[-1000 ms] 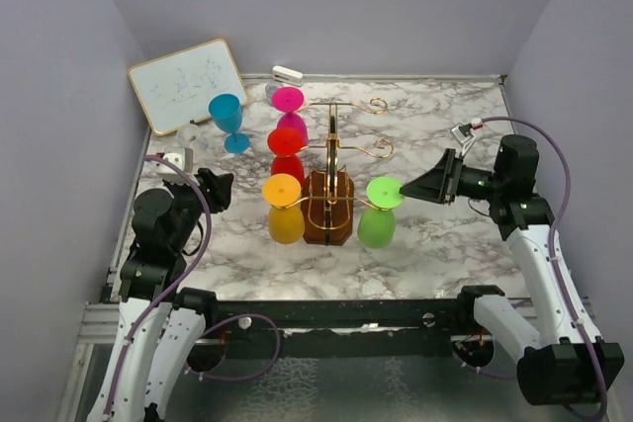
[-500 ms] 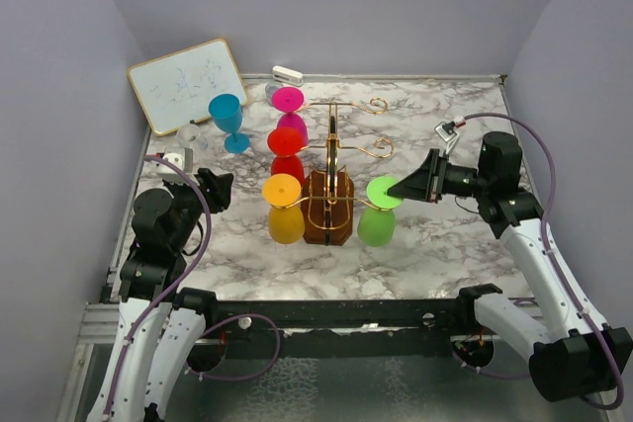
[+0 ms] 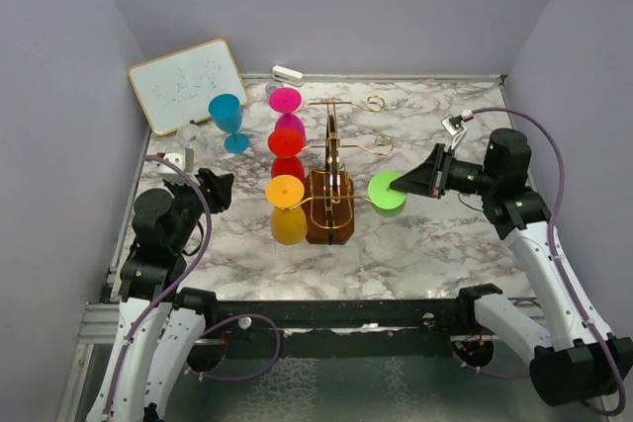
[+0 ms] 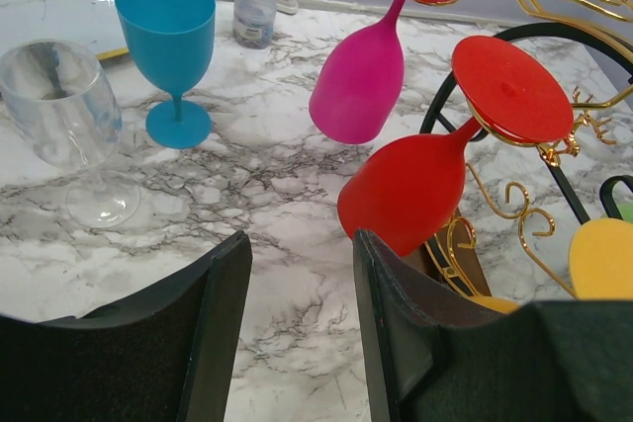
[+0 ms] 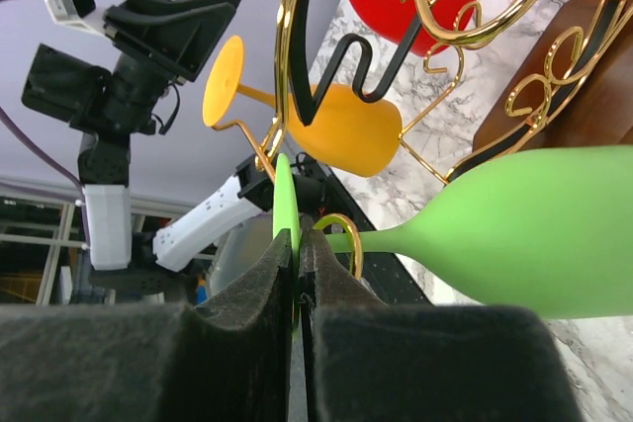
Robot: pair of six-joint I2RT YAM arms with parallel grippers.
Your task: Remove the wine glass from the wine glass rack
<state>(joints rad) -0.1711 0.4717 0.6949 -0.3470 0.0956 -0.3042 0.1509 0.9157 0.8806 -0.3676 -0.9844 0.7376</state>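
From above, the green wine glass (image 3: 387,191) hangs upside down on the right-hand side of the wine glass rack (image 3: 331,160), which stands mid-desk (image 3: 435,244). The right end effector (image 3: 398,185) reaches in from the right and meets the glass's foot, while the left end effector (image 3: 220,188) sits well apart at the left. The left wrist view shows that end effector's jaws released and empty, facing the hanging red glass (image 4: 410,190) and pink glass (image 4: 361,86). The right wrist view shows the fingers (image 5: 259,289) clenched on the thin edge of the foot disc (image 5: 286,195), with the stem (image 5: 386,239) passing through a gold hook (image 5: 348,229) and the bowl (image 5: 524,229) beyond it, so the glass is not yet free. It looks like smooth coloured plastic: probably light, stiff and slippery. An edge pinch may let it swing, so the stem beside the foot seems the steadier hold.
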